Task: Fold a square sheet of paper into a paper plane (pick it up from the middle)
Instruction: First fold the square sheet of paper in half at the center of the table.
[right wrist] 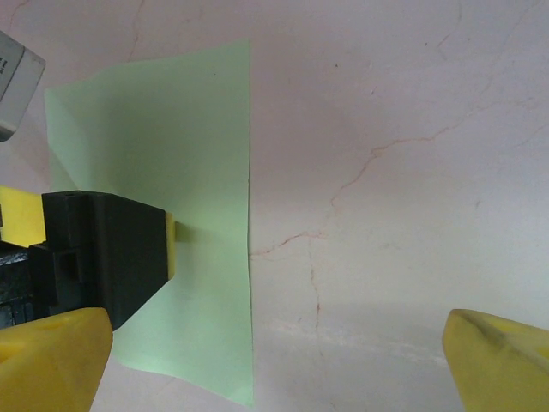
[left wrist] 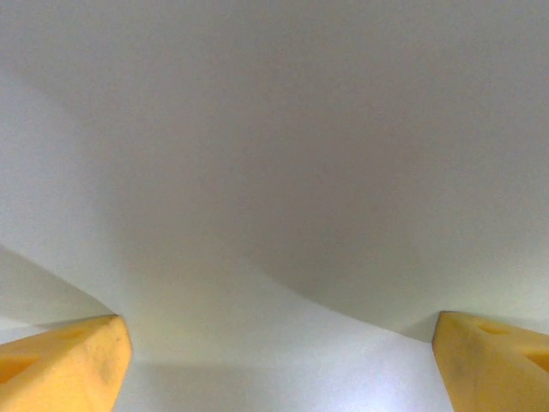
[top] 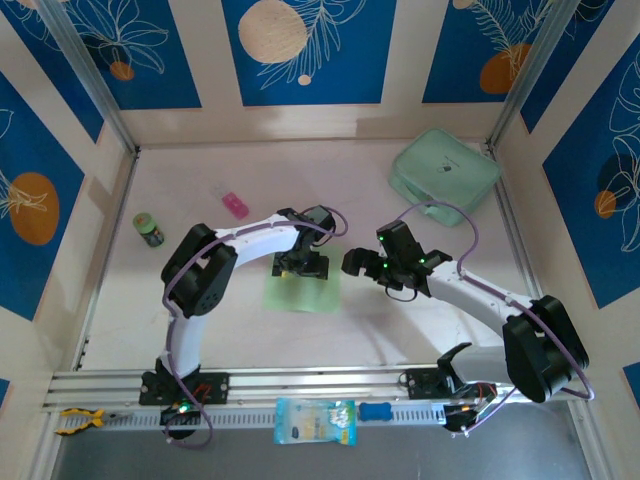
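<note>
The job is at its very first step: picking up the square sheet of paper (top: 305,295) from its middle. The sheet lies flat on the worktop (top: 400,335), near the middle, and I see no fold in it yet.

The left gripper (top: 302,266) is low over the sheet, at the sheet's middle. Its wrist camera looks at pale paper from very close. Its two yellow fingers (left wrist: 60,365) are far apart and nothing is between them.

The right gripper (top: 352,262) waits just beside the sheet, at its 3 o'clock. Its fingers (right wrist: 502,360) are also wide apart and hold nothing. From its own camera I see the sheet's straight edge and the left gripper sitting over the green paper.

The thick mint case (top: 445,172) sits far off, at about 1 o'clock. It is not part of this step.

Next, I think the left gripper should press gently down and bring its fingers together, so the thin paper bunches up and gets pinched. It must go softly. Flat paper can slide away or crumple.
</note>
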Motion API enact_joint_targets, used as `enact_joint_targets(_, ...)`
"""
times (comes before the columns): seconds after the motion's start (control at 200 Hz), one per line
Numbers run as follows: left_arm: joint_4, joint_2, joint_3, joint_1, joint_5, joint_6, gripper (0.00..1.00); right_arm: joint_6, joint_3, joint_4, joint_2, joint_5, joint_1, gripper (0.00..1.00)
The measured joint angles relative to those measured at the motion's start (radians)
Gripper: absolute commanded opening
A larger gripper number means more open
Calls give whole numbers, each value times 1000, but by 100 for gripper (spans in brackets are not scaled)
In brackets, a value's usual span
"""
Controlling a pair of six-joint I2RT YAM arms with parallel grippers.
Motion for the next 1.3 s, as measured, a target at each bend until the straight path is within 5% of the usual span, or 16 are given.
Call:
enact_joint_targets(0.24, 11, -12, -15, -1, -11, 6, 81, 0, 0, -8, -3, 13, 6, 99)
enact_joint_targets(0.73, 159, -79, -112, -14, -5, 27, 38, 3, -1, -25, -150, 127, 8, 98)
enact_joint_targets(0.995, 243, -144, -177, -14, 21, 31, 37, 11, -17, -34, -194, 180, 6, 99)
enact_joint_targets(1.3, 384, -200, -192, -14, 210, 34, 37, 10, -61, -15, -262, 189, -38, 97)
